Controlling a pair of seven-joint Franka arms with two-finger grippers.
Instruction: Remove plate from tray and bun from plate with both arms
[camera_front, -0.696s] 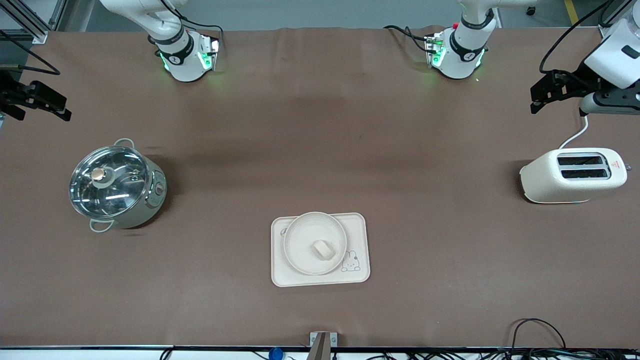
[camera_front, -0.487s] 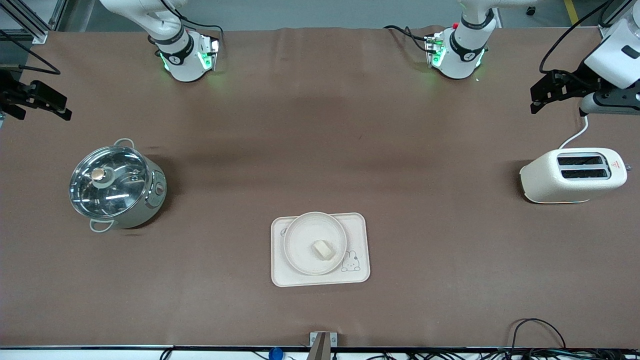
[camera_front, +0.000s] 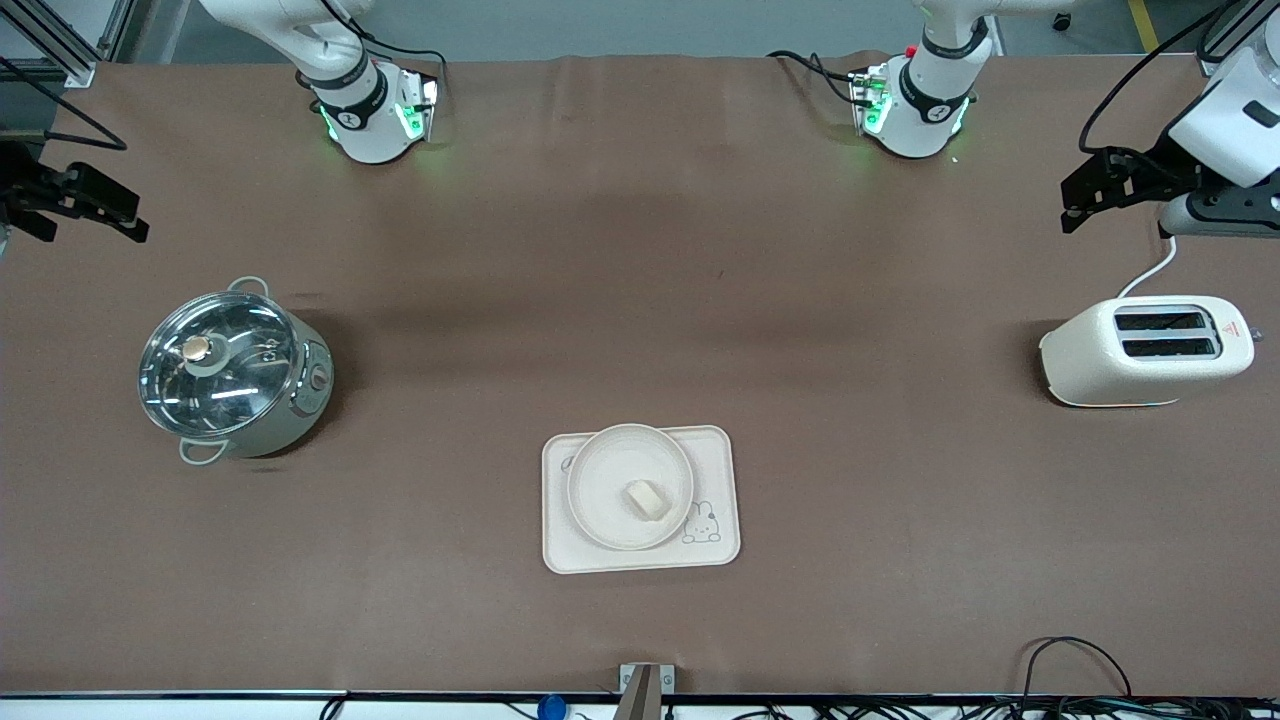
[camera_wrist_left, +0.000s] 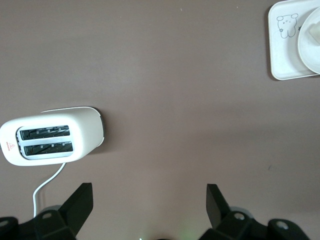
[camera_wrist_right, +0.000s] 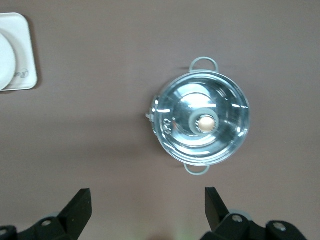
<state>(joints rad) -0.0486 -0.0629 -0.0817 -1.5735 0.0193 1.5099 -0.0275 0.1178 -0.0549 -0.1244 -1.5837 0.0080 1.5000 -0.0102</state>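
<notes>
both grippers, left gripper (camera_wrist_left: 146, 200) and right gripper (camera_wrist_right: 145, 200), wide open, empty

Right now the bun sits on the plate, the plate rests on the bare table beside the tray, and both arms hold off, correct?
Not quite: the front view shows the plate on the tray, not beside it. The bun is on the plate, and both arms hold off.
</notes>
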